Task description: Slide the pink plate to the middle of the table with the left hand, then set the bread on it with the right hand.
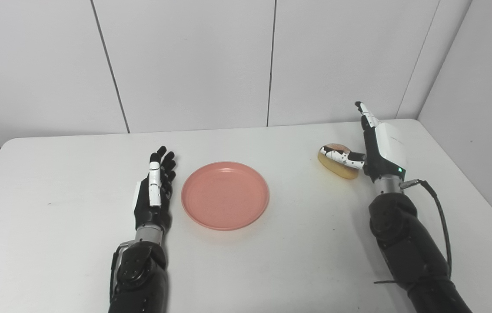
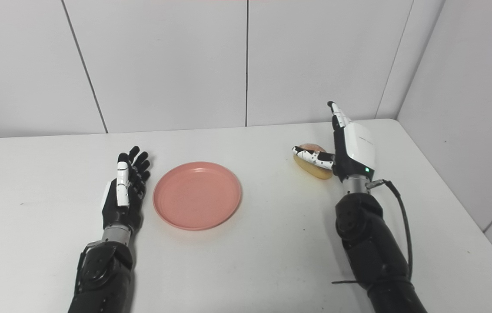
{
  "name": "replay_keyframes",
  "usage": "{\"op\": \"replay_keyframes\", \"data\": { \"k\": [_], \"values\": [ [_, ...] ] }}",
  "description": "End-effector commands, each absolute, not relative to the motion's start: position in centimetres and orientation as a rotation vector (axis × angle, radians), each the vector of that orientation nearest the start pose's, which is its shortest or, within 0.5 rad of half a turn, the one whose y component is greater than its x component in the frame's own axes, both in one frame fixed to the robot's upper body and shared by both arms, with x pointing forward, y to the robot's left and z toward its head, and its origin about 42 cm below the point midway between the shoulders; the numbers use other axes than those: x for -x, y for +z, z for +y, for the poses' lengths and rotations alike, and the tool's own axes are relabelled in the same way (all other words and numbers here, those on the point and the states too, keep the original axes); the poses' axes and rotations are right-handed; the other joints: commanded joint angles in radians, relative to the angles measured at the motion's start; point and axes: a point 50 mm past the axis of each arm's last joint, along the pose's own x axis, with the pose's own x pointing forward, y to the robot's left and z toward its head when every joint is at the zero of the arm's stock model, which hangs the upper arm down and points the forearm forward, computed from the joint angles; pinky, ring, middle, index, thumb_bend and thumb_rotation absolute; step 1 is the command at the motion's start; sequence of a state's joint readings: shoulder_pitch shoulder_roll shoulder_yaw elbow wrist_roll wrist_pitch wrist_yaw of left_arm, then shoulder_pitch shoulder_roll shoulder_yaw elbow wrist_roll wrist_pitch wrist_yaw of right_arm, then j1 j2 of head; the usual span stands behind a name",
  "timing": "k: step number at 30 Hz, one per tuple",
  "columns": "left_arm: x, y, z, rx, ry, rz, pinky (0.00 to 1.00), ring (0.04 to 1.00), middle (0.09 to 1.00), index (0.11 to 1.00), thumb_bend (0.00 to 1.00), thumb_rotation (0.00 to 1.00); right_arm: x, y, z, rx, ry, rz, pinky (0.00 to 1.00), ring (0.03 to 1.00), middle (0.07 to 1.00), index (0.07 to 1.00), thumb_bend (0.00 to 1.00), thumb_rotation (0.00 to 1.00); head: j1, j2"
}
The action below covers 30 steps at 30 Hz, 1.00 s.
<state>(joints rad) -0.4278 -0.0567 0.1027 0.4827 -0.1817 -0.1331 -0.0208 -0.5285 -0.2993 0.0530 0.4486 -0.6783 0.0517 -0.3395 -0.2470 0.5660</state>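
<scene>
While pink plate [image 1: 225, 195] sits mid-table, bread [image 1: 338, 164] lies just left of right hand [image 1: 380, 150], long axis diagonal, thumb across it; fingers extended, grasp unclosed. Left hand [image 1: 155, 191] empty, spread.

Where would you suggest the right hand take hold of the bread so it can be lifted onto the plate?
Probably across the bread's short width, coming from its right. It is a low oval loaf lying flat, and the open right hand already stands there with its thumb reaching over the top.
</scene>
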Motion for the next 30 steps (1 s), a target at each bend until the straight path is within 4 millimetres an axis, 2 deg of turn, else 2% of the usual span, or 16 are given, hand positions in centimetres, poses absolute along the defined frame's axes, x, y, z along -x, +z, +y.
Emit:
{"op": "replay_keyframes", "data": {
  "k": [1,3,8,13,18,21,26,29,30],
  "values": [
    [-40.5,9.7,17.9,0.249,-0.025,-0.001,0.99,0.961,0.933,0.912,0.52,1.00,-46.2,21.9,-30.5,1.027,-0.375,-0.240,0.85,0.909,0.926,0.934,0.80,0.43,-0.001,0.003],
    [-40.4,9.8,17.9,0.246,-0.029,-0.002,0.98,0.957,0.929,0.908,0.52,1.00,-46.4,21.5,-30.9,1.042,-0.361,-0.200,0.86,0.908,0.927,0.930,0.81,0.40,-0.002,0.000],
    [-40.3,9.7,17.8,0.228,-0.039,-0.007,0.99,0.961,0.933,0.913,0.52,1.00,-46.6,20.8,-31.4,1.062,-0.325,-0.147,0.80,0.868,0.895,0.905,0.84,0.37,-0.003,0.002],
    [-40.1,9.8,17.7,0.238,-0.053,-0.007,1.00,0.962,0.933,0.910,0.51,1.00,-46.8,19.9,-30.9,1.056,-0.277,-0.092,0.75,0.837,0.870,0.884,0.85,0.33,-0.002,0.005],
    [-39.8,9.8,17.6,0.226,-0.072,-0.009,1.00,0.961,0.932,0.908,0.51,1.00,-46.9,19.3,-30.4,1.050,-0.246,-0.076,0.69,0.779,0.823,0.838,0.86,0.27,-0.005,0.007],
    [-39.6,9.8,17.6,0.214,-0.076,0.000,1.00,0.955,0.926,0.904,0.54,1.00,-46.8,19.1,-30.1,1.024,-0.226,-0.053,0.62,0.717,0.776,0.810,0.85,0.27,-0.007,0.007],
    [-39.5,9.8,17.7,0.215,-0.079,0.006,1.00,0.957,0.925,0.900,0.54,1.00,-46.6,19.1,-29.6,0.987,-0.224,-0.051,0.52,0.626,0.693,0.754,0.83,0.20,-0.010,0.009],
    [-39.5,9.9,17.8,0.219,-0.079,0.009,1.00,0.960,0.925,0.898,0.54,1.00,-46.4,19.0,-29.4,0.981,-0.252,-0.097,0.44,0.537,0.600,0.675,0.73,0.07,-0.011,0.010],
    [-39.5,9.9,17.8,0.217,-0.080,0.009,1.00,0.963,0.929,0.902,0.54,1.00,-46.3,18.9,-29.4,0.981,-0.258,-0.108,0.39,0.488,0.533,0.650,0.63,0.03,-0.011,0.010]
  ]
}}
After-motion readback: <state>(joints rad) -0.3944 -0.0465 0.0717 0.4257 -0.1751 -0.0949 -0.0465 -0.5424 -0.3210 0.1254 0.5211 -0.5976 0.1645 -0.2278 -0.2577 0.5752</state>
